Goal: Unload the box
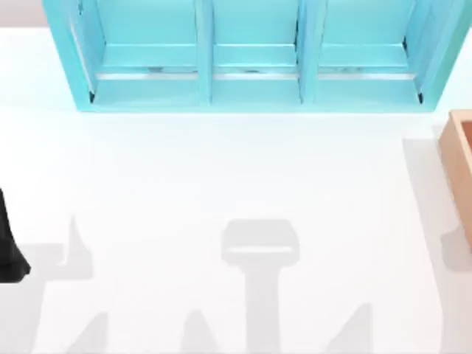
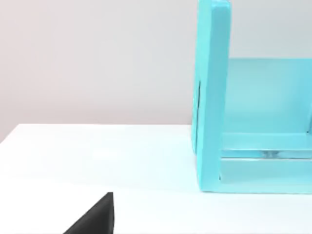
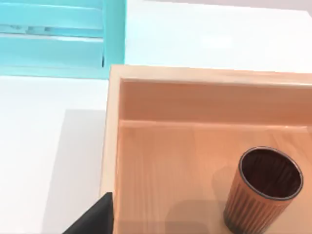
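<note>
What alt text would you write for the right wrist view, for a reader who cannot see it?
A brown ribbed cup stands upright inside the box, an open peach-tan crate on the white table. A turquoise shelf stands beyond the box's far wall.

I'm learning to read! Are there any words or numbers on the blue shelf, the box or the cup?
None: no words, numbers or signs can be read on the blue shelf, the box or the ribbed brown cup standing inside it.
</note>
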Tool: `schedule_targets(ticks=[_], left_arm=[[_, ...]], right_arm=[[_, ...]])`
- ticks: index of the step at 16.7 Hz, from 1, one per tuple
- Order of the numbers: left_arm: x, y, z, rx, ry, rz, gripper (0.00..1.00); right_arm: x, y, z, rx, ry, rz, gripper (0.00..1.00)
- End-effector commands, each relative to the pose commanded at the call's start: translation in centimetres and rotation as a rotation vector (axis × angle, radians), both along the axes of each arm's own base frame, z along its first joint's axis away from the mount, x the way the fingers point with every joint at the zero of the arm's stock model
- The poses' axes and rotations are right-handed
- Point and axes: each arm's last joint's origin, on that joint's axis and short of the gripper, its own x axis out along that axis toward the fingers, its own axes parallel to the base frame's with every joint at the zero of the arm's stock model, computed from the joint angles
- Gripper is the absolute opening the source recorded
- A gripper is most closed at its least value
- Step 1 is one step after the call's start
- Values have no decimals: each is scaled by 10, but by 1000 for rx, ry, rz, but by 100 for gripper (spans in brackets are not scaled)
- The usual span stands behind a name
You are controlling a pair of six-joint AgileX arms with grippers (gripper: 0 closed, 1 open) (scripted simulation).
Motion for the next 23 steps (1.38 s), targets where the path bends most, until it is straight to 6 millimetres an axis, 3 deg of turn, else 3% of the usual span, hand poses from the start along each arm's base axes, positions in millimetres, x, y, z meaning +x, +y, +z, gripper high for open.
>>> schedule_targets(ticks=[6, 12, 16, 23], left_arm=[[0, 0, 0, 0, 0, 0, 100], [0, 0, 0, 0, 0, 0, 100], [0, 0, 0, 0, 0, 0, 100], [0, 0, 0, 0, 0, 0, 100]], right_arm=[[57, -26, 37, -6, 577, -41, 100], [119, -64, 38, 73, 1040, -23, 100], [137, -79, 34, 112, 1171, -8, 100], [138, -79, 29, 114, 1179, -6, 100]])
